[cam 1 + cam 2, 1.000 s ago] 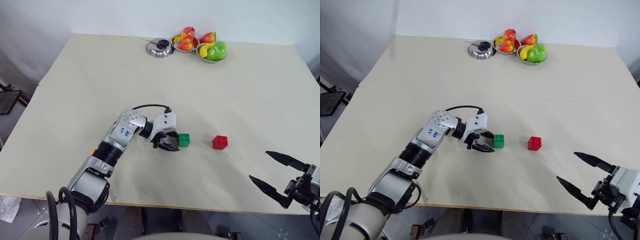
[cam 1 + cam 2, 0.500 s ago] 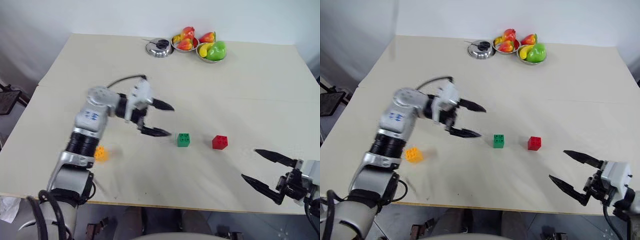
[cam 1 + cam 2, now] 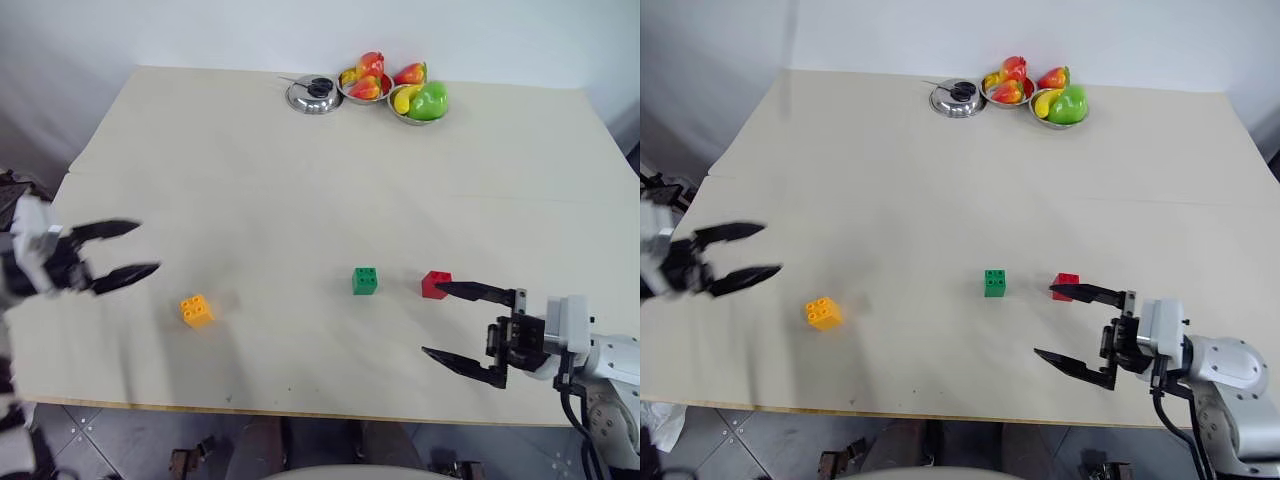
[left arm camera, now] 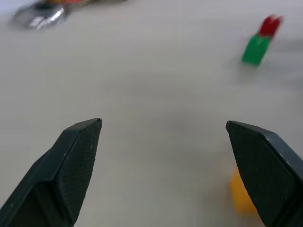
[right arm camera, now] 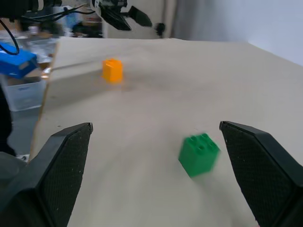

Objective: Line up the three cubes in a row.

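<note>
Cubes on beige table (image 3: pixel 300 160): small red studded plastic cube (image 3: pixel 434 283), green one (image 3: pixel 365 280) just left, yellow-orange one (image 3: pixel 196 310) far left; left gripper (image 3: pixel 118 252) and right gripper (image 3: pixel 462 325) spread, empty.

Left claw (image 3: pixel 128 251) now off green cube (image 3: pixel 366 281)
</note>
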`<state>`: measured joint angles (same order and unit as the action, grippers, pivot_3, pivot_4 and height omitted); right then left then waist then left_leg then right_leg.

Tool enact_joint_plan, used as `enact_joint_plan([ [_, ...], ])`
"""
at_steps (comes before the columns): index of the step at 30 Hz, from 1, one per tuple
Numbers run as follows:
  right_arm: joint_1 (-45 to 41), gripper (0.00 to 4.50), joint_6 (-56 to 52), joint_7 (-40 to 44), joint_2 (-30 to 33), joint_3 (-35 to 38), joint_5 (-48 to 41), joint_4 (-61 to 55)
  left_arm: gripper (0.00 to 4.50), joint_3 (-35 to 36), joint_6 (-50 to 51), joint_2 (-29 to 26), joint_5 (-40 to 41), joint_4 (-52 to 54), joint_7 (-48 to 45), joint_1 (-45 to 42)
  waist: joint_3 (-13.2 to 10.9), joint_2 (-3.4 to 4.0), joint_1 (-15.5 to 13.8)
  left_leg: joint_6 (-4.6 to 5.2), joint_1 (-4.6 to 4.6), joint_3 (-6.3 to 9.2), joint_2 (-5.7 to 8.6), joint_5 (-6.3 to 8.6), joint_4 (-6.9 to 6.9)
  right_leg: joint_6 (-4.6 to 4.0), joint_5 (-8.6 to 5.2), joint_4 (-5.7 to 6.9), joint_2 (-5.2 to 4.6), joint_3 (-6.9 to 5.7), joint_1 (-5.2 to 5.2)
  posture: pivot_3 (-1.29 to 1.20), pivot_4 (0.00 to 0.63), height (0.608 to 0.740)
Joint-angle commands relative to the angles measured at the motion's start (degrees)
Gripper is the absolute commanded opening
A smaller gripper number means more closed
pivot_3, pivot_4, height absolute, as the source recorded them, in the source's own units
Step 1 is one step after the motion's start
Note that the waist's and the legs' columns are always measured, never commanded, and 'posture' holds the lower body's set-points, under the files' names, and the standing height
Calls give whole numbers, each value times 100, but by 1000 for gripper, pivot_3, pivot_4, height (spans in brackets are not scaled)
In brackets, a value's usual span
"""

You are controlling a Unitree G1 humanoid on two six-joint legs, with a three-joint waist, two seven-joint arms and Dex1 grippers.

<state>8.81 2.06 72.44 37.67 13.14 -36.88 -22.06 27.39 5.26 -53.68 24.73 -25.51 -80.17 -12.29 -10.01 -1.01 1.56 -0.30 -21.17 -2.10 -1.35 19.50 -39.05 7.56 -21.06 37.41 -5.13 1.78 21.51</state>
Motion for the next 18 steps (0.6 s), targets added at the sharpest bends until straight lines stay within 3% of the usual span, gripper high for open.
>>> enact_joint_plan([
  [1,-58,4500,239,257,-30,-83,-51,51,4465,518,-70,-139,122,75,-92,961,-1,0,5,3,2,0,7,4,5,-6,-3,0,-12,-3,2,0,150,740],
  [4,-151,4500,286,318,-31,-134,-63,152,4465,596,357,-7,432,927,-137,1682,1,-18,-37,5,-6,24,23,5,6,-17,-9,-1,-36,-34,-2,0,150,740],
  [10,-195,4500,103,490,130,-231,-42,331,4465,-214,134,649,219,1978,486,1537,-4,5,-108,5,-2,49,42,8,11,-19,-10,-21,-70,-76,-28,0,150,740],
  [13,-113,4500,251,570,175,-141,45,530,4465,-672,-208,1002,-125,1964,940,1185,-6,10,-98,3,-3,58,42,6,21,-18,-10,-34,-65,-99,-34,0,150,740],
  [17,50,4500,315,531,174,33,44,623,4465,-1041,-270,1067,-334,1858,1100,1057,-6,11,-55,0,-7,58,39,4,21,-18,-10,-38,-47,-144,-32,0,150,740],
  [18,98,4500,361,515,154,77,59,635,4285,-1071,-400,1085,-359,1794,1104,1024,-7,14,-27,0,-7,54,39,4,22,-17,-9,-38,-47,-146,-32,0,150,740],
])
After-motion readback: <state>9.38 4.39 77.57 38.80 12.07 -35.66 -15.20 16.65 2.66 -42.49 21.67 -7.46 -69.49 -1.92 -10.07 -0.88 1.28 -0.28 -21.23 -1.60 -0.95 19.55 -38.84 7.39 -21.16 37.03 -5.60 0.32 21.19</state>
